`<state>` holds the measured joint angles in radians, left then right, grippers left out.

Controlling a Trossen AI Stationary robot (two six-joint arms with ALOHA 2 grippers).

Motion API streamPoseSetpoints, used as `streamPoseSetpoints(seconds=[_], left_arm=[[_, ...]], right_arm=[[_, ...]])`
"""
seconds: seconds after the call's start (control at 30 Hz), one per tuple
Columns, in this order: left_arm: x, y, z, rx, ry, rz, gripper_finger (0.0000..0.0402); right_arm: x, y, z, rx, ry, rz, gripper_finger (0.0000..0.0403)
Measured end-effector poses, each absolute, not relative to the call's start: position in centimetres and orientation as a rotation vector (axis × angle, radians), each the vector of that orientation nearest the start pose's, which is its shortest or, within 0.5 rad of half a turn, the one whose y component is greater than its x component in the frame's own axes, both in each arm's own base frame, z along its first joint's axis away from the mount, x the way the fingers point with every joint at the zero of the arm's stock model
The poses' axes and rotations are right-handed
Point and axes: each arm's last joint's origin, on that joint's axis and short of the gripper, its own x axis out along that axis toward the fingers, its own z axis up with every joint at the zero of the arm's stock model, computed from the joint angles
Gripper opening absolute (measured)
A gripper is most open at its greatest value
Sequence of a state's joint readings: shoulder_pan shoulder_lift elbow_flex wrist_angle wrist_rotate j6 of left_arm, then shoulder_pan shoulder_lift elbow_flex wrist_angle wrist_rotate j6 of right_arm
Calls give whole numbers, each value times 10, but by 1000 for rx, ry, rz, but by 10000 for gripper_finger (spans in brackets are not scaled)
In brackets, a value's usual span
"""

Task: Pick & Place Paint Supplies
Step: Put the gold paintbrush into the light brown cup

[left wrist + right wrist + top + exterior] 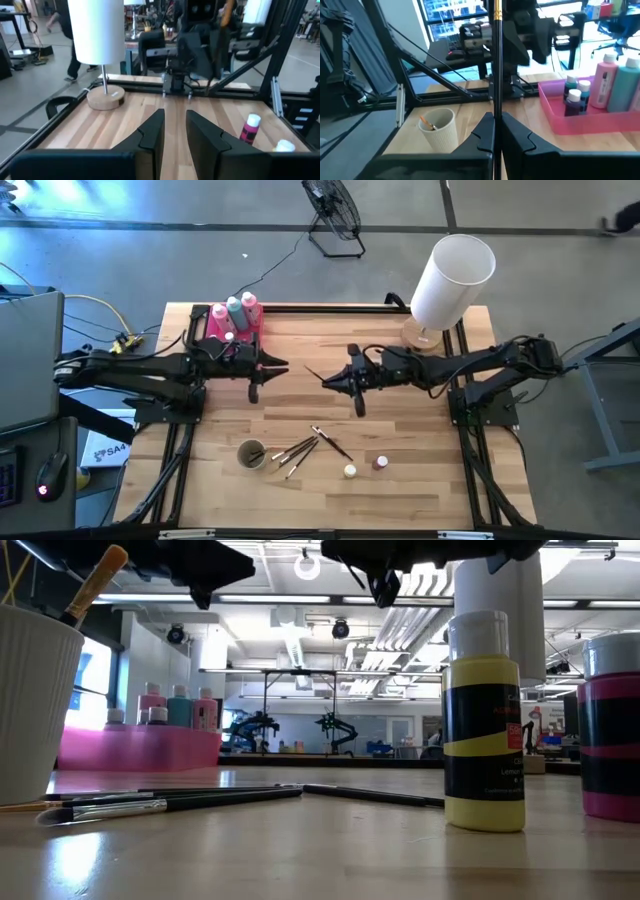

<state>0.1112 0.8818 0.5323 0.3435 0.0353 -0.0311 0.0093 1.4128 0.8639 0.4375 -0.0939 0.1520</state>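
Bright ceiling lights glare on my counter (330, 850); soft shadows lie beneath my arms, and near objects blur low down.

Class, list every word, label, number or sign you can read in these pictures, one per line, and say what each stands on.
"SA4": on the white sheet lying on the floor left of the table.
Print on the yellow paint pot's black label: too blurred to read.
Label on the pink squeeze bottle in the pink tray: too small to read.

Squeeze bottles (234, 311) upright in tray; brushes (300, 448), apparently loose, mid-table
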Motion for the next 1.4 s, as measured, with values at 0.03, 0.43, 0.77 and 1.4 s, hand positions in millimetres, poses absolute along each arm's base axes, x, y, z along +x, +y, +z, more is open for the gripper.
streamPoseSetpoints(seconds=[0.03,0.43,0.77,1.4], left_arm=[[200,21,278,-27,7,76,76],[221,21,286,31,-206,-13,151],[236,22,285,31,-284,-30,193],[272,23,299,38,-278,-143,172]], right_arm=[[315,7,277,156,117,96,5],[315,4,276,146,123,-3,5],[315,5,275,138,133,4,5],[315,5,274,132,144,4,5]])
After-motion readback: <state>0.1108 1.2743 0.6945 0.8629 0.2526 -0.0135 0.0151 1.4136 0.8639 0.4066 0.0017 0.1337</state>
